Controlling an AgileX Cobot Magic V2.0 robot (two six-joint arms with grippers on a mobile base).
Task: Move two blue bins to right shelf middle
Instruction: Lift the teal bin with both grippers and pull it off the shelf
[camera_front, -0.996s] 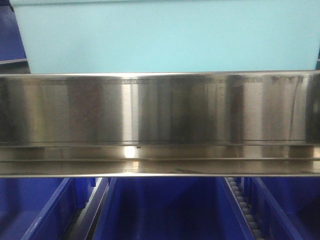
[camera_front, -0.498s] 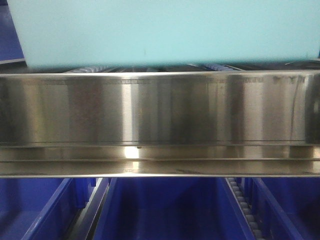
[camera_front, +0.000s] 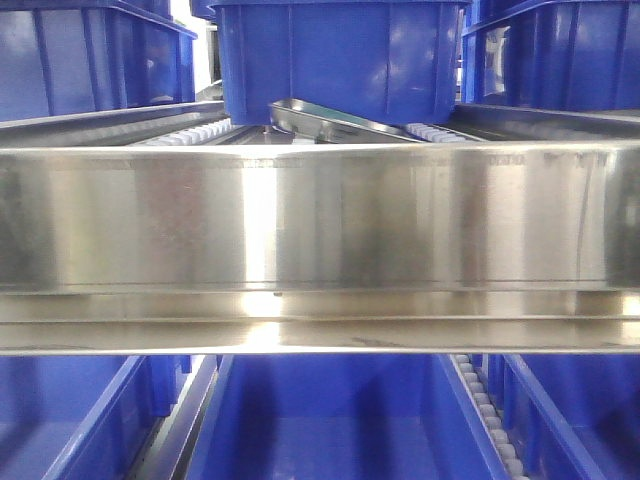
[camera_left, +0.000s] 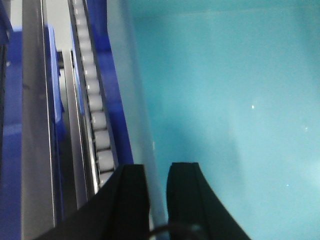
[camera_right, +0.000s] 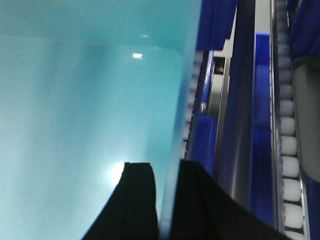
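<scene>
Both left fingers (camera_left: 182, 200) and right fingers (camera_right: 140, 200) pinch walls of the light blue bin (camera_left: 225, 100); move them level, in step.

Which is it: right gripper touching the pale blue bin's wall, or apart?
Touching. Right wrist view: the right gripper straddles the side wall of the pale blue bin, with black fingers pressed against both faces and no gap visible.

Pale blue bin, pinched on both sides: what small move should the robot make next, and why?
Probably a short, level shift with both arms in step, keeping the pale blue bin above the steel front rail. The left tool and right tool each pinch only a thin side wall, so uneven motion could twist it.
</scene>
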